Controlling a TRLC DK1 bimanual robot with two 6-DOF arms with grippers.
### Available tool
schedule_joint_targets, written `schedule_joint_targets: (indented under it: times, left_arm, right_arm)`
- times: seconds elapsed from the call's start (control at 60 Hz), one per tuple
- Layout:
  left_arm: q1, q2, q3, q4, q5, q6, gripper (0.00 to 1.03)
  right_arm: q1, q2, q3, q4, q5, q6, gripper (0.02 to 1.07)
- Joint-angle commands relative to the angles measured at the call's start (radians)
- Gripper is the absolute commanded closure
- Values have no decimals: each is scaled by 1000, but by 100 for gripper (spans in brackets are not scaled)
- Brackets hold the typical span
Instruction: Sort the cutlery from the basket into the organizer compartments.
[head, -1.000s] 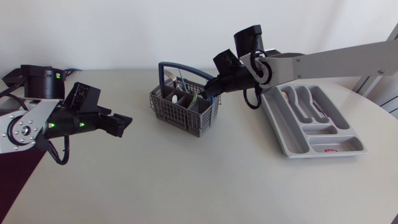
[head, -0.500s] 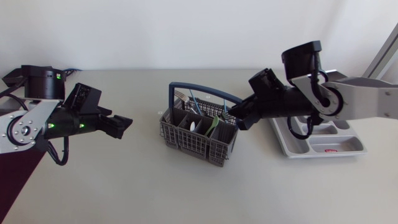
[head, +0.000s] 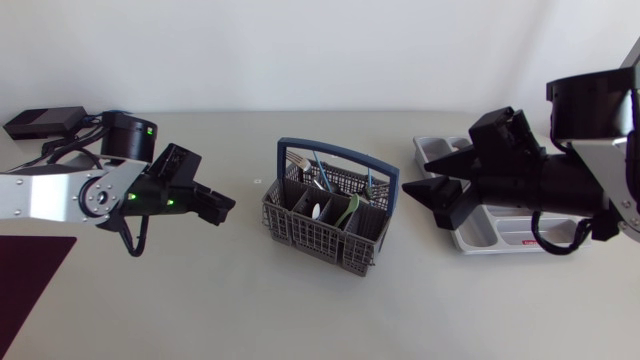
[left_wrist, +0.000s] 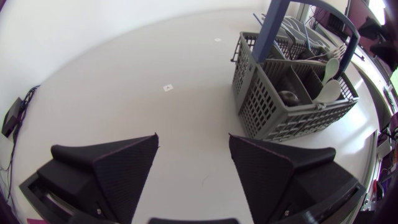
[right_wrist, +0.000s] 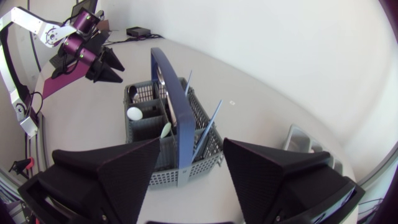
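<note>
The grey wire basket (head: 325, 218) with a blue handle (head: 335, 152) stands mid-table, holding a white spoon (head: 316, 211), a green utensil (head: 350, 207) and blue-handled pieces. My right gripper (head: 420, 198) is open just to the basket's right, above the grey organizer (head: 438, 150). In the right wrist view the basket (right_wrist: 146, 127) sits just ahead of the open right gripper (right_wrist: 193, 168), its handle (right_wrist: 169, 87) pointing toward the gap between the fingers. My left gripper (head: 222, 207) is open to the basket's left; in its own view the left gripper (left_wrist: 193, 155) has bare table between its fingers and the basket (left_wrist: 292, 99) ahead and to the side.
My right arm covers much of the organizer; only its far corner and front edge (head: 500, 240) show. A black box (head: 45, 122) with cables lies at the back left. A dark red mat (head: 25, 275) covers the front left corner.
My right gripper dragged the basket toward the table's middle, let go of it and drew back right over the organizer. My left gripper moved right, closer to the basket.
</note>
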Motion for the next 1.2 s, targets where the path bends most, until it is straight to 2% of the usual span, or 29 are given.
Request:
schedule_joint_targets:
  times: [0.0,0.05,0.083,0.133,0.25,0.667,0.983,1.183]
  left_arm:
    - [-7,65,79,2,34,13,44]
    - [-10,89,108,3,42,4,50]
    - [-16,103,126,3,46,-1,59]
    - [-20,123,149,6,85,-7,69]
    - [-39,160,183,6,134,-15,79]
    - [-125,219,178,-15,141,11,80]
    - [-181,178,143,-61,178,59,80]
    - [-194,112,103,-100,180,76,80]
  right_arm:
    - [-14,-19,-62,-42,9,-12,67]
    - [-22,-24,-80,-45,9,-12,84]
    - [-27,-23,-93,-43,9,-14,94]
    - [-27,-16,-109,-42,9,-15,96]
    - [-20,16,-134,-19,9,-17,99]
    - [72,223,-123,95,48,-14,100]
    - [84,293,-80,167,48,-15,100]
    - [73,362,-2,169,32,-43,100]
